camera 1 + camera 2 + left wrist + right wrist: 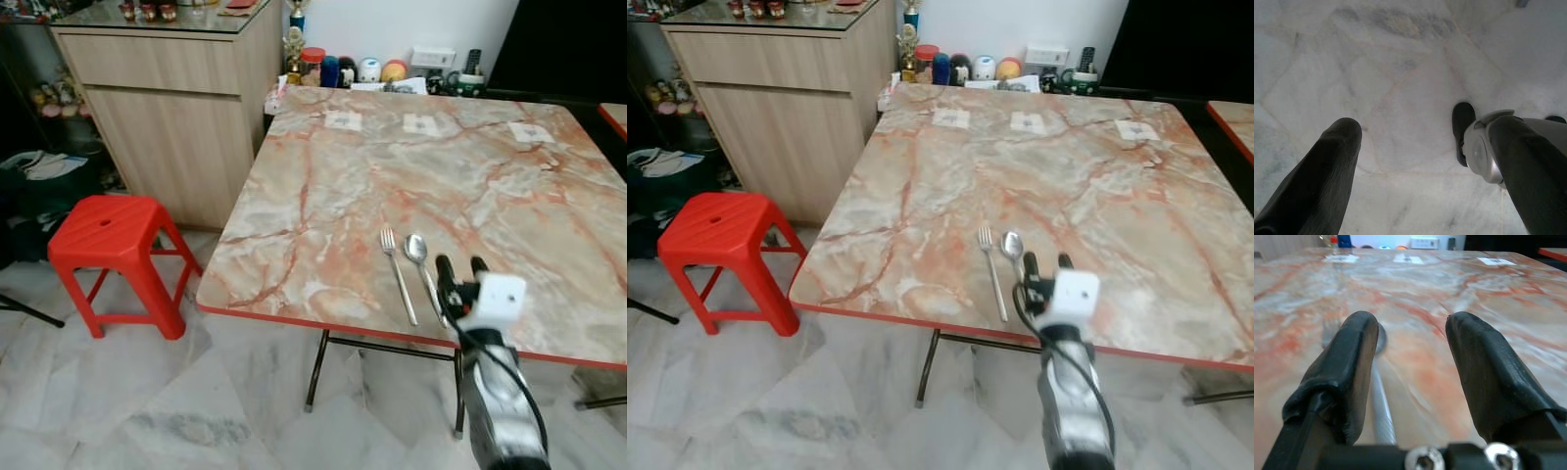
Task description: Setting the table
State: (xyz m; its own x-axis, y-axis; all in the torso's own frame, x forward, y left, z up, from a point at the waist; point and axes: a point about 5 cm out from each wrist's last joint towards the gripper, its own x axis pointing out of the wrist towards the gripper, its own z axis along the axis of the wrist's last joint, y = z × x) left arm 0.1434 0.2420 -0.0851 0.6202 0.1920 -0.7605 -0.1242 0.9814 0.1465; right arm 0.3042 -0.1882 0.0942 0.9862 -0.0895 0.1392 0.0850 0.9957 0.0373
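Right gripper (462,266), lower right of frame, spread and empty beside the spoon (423,266); a nudge could skew it against the fork (397,275).

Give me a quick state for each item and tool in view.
Silver metal fork: lying flat on the marble-patterned table, free.
Silver metal spoon: flat beside the fork, bowl away from the robot.
Right tool: open, low over the spoon handle, holding nothing.
Left tool: open, empty, above the floor.
Red plastic stool: upright.
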